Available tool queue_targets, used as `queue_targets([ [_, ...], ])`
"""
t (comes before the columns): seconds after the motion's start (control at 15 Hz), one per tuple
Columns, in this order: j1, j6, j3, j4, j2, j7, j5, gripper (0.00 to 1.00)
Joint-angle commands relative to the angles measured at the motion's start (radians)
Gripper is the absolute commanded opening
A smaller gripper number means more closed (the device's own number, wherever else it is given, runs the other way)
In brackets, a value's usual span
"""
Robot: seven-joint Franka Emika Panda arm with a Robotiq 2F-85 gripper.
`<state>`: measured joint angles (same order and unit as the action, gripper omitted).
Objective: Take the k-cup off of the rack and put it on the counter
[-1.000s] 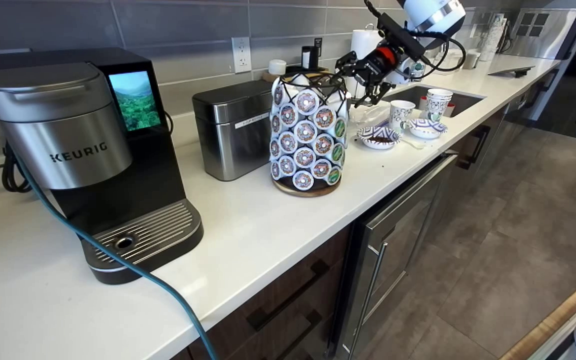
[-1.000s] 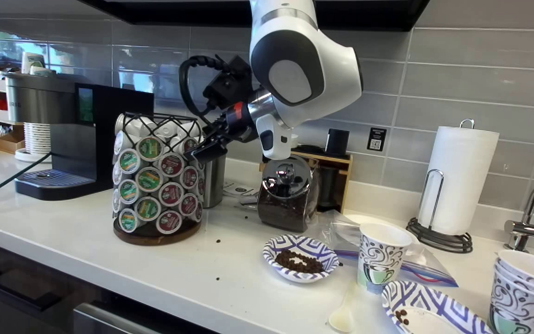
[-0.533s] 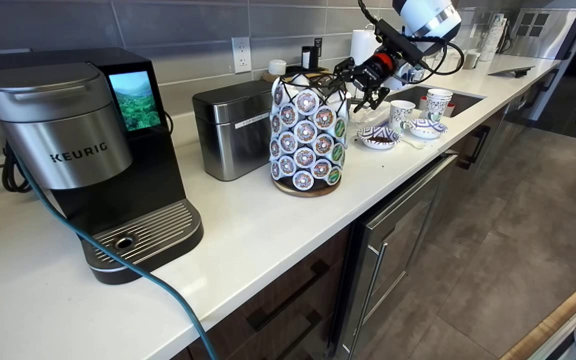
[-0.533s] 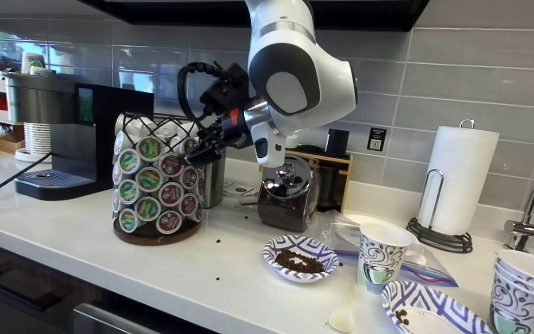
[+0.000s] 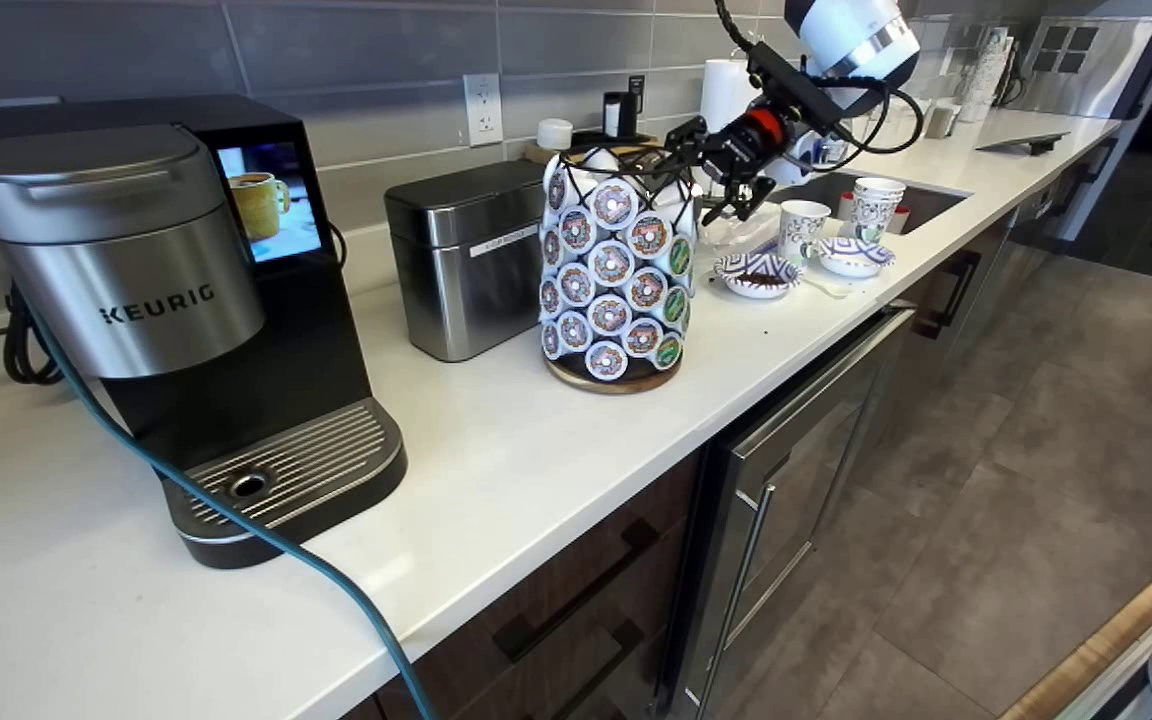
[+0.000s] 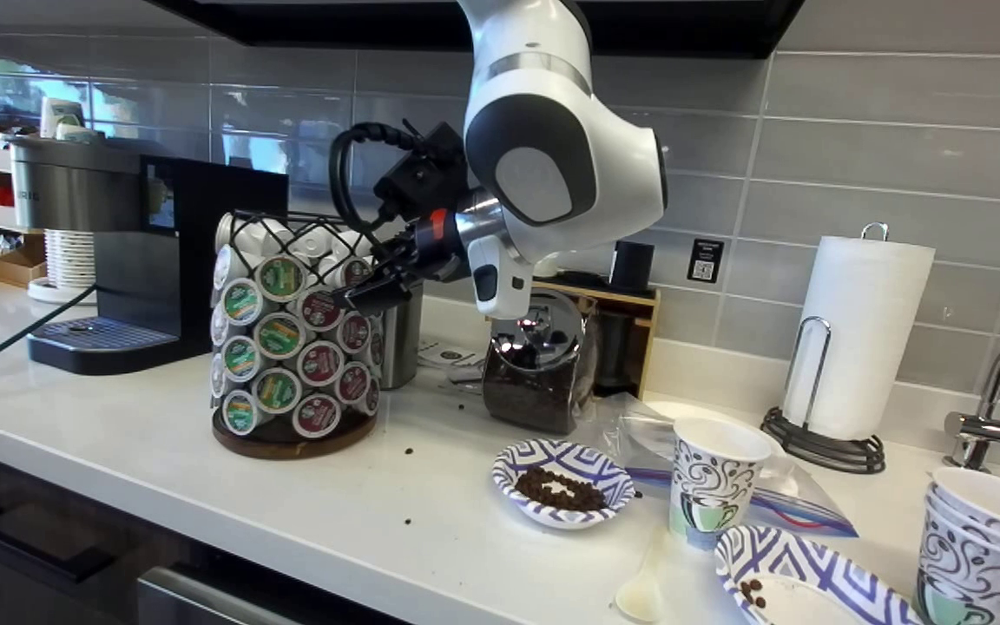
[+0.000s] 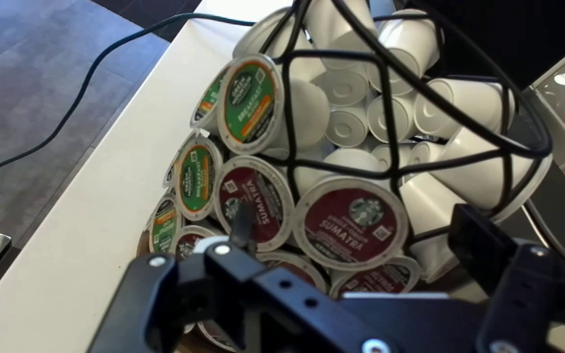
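Observation:
The rack point(image 5: 626, 384) is a dark wire carousel on a round wooden base, standing on the white counter point(image 5: 496, 470); it shows in both exterior views point(image 6: 287, 448). In the wrist view its black wires point(image 7: 439, 101) hold pods with green and dark red lids. My gripper point(image 7: 358, 223) is open, its fingers spread to either side of a dark red Sumatra k-cup point(image 7: 351, 223) in the top row. That k-cup sits in the rack; its lid also shows in an exterior view point(image 6: 354, 271). The gripper point(image 6: 365, 278) reaches the rack's upper side; whether the fingers touch it is unclear.
A coffee maker point(image 5: 136, 280) and a steel box point(image 5: 466, 280) stand near the rack. A glass jar of beans point(image 6: 530, 391), a patterned bowl with beans point(image 6: 562, 512), a paper cup point(image 6: 713, 477), a spoon point(image 6: 641, 595) and a paper towel roll point(image 6: 865, 338) are on the counter.
The arm and gripper have moved slightly lower and closer against the rack's upper side. The gripper stays open. The rack has not moved. The coffee maker's screen picture has changed.

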<state>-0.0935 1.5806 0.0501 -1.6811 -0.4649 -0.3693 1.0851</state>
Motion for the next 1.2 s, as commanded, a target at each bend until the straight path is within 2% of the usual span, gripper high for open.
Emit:
queue_targets([
  [0.0,0.000,-0.021,0.002,-0.004,-0.009,-0.011,0.035,0.97],
  [0.07,0.000,-0.022,0.002,-0.003,-0.010,-0.012,0.036,0.92],
  [0.13,0.001,-0.022,0.002,-0.003,-0.011,-0.014,0.039,0.99],
  [0.33,0.002,-0.021,0.003,-0.003,-0.011,-0.018,0.040,0.80],
  [0.4,0.003,-0.021,0.003,-0.002,-0.012,-0.019,0.039,0.68],
  [0.6,0.004,-0.019,0.004,-0.001,-0.012,-0.021,0.041,0.52],
  [0.8,0.003,-0.017,0.006,0.000,-0.011,-0.023,0.042,0.43],
  [1.07,0.004,-0.014,0.009,-0.003,-0.008,-0.026,0.035,0.39],
  [1.13,0.004,-0.014,0.011,-0.005,-0.005,-0.026,0.031,0.35],
])
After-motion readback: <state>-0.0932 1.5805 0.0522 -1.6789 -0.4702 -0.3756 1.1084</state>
